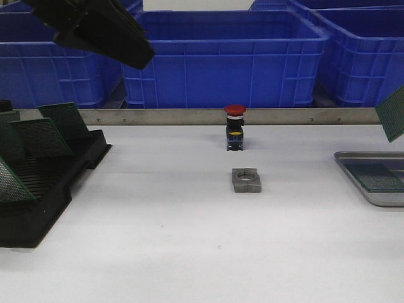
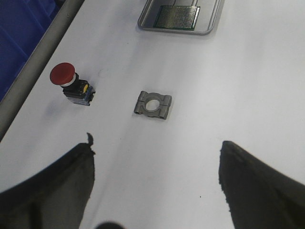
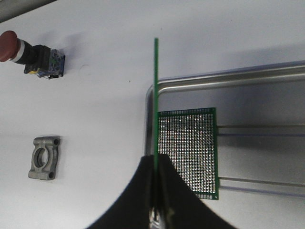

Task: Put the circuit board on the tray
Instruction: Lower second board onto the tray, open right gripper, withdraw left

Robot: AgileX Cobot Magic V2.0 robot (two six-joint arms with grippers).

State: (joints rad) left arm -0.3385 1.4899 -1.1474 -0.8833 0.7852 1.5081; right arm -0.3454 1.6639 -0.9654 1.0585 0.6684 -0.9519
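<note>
The held board shows edge-on, pinched in the right claw, above the tray's left rim. In the front view it hangs at the right edge, over the tray at lower right. A second board lies flat inside. The left claw gapes empty at upper left. Open table surrounds the button and bracket at centre; the rack sits lower left.
</note>
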